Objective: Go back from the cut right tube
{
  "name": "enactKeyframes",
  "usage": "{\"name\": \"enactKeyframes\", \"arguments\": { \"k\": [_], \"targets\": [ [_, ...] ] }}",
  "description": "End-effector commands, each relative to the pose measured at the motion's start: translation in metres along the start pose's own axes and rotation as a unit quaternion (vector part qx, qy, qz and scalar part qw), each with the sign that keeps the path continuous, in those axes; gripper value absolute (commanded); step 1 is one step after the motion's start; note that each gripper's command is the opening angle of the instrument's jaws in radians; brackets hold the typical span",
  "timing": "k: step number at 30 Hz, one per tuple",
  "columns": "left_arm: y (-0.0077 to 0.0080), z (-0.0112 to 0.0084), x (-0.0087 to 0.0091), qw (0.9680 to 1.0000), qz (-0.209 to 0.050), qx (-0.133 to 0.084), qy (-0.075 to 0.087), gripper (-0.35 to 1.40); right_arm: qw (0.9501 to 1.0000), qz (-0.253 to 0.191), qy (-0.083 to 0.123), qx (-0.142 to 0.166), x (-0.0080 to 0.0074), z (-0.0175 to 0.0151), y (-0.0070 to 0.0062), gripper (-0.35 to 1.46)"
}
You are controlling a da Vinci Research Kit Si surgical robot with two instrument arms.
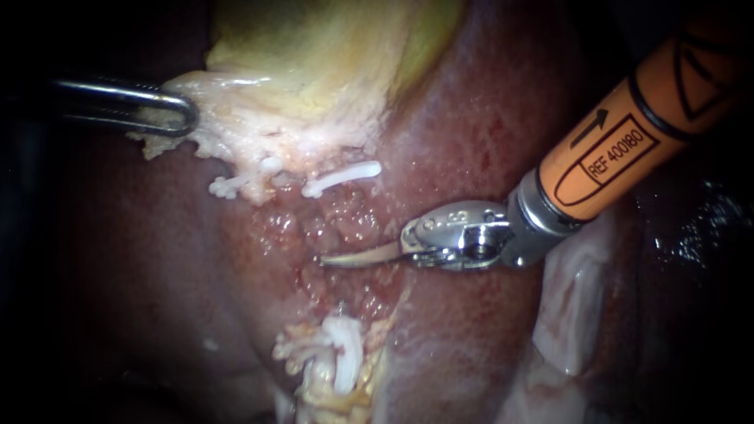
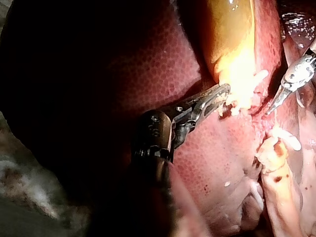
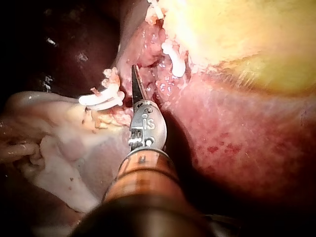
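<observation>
liver surface (image 1: 471,118) as ground; left instrument (image 1: 184,118), upper left, pincer pinching gallbladder edge (image 1: 236,102); right instrument (image 1: 336,259), centre, pincer pressed together, held above cut right tube stump (image 1: 338,345) at bottom centre.

Backdrop: liver (image 1: 141,275), dark red and wet, filling most of my endoscope view. Light: one bright pool at centre, falling to black at the edges. Far right: dark wet patch (image 1: 707,228) with glints. Left wrist view: grey mottled surface (image 2: 24,182) beyond the liver, blurred, unidentified.
</observation>
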Motion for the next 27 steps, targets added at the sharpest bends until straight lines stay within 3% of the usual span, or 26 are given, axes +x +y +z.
{"name": "enactKeyframes", "arguments": {
  "k": [1, 4, 6, 7, 10, 13, 18, 21, 22, 24, 27],
  "targets": [
    [0.0000, 0.0000, 0.0000, 1.0000, 0.000, 0.000, 0.000, -0.35, 1.0000, 0.003, 0.001, 0.002, -0.0001, 0.0000, 0.0001, -0.35],
    [0.0000, 0.0000, 0.0000, 1.0000, 0.000, 0.000, 0.000, -0.35, 0.9991, 0.035, 0.020, 0.015, -0.0002, 0.0001, -0.0001, -0.35],
    [-0.0001, 0.0000, 0.0000, 1.0000, 0.000, 0.000, 0.000, -0.35, 0.9977, 0.041, 0.048, 0.025, -0.0004, 0.0003, -0.0003, 0.39],
    [-0.0001, 0.0000, 0.0000, 1.0000, 0.000, 0.000, 0.000, -0.35, 0.9964, 0.050, 0.061, 0.031, -0.0004, 0.0003, -0.0004, 0.62],
    [-0.0001, 0.0000, -0.0001, 1.0000, 0.000, 0.000, 0.000, -0.35, 0.9936, 0.058, 0.088, 0.042, -0.0004, 0.0007, -0.0003, 1.03],
    [-0.0001, 0.0001, -0.0001, 1.0000, 0.000, 0.000, 0.000, -0.35, 0.9936, 0.058, 0.092, 0.032, -0.0003, 0.0009, -0.0003, 1.19],
    [-0.0001, 0.0001, -0.0001, 1.0000, 0.000, 0.000, 0.000, -0.35, 0.9937, 0.058, 0.093, 0.024, -0.0004, 0.0007, -0.0003, 1.24],
    [-0.0001, 0.0001, -0.0001, 1.0000, 0.000, 0.000, 0.000, -0.35, 0.9924, 0.066, 0.100, -0.026, -0.0006, 0.0000, -0.0007, 1.36],
    [-0.0001, 0.0001, -0.0001, 1.0000, 0.000, 0.000, 0.000, -0.35, 0.9919, 0.041, 0.103, -0.061, -0.0008, -0.0004, -0.0010, 1.43],
    [-0.0001, 0.0001, -0.0001, 1.0000, 0.000, 0.000, 0.000, -0.35, 0.9900, 0.014, 0.100, -0.098, -0.0010, -0.0013, -0.0015, 1.45],
    [-0.0001, 0.0001, -0.0001, 1.0000, 0.000, 0.001, 0.000, -0.35, 0.9871, -0.044, 0.068, -0.138, -0.0013, -0.0032, -0.0021, 1.45]
  ]
}}
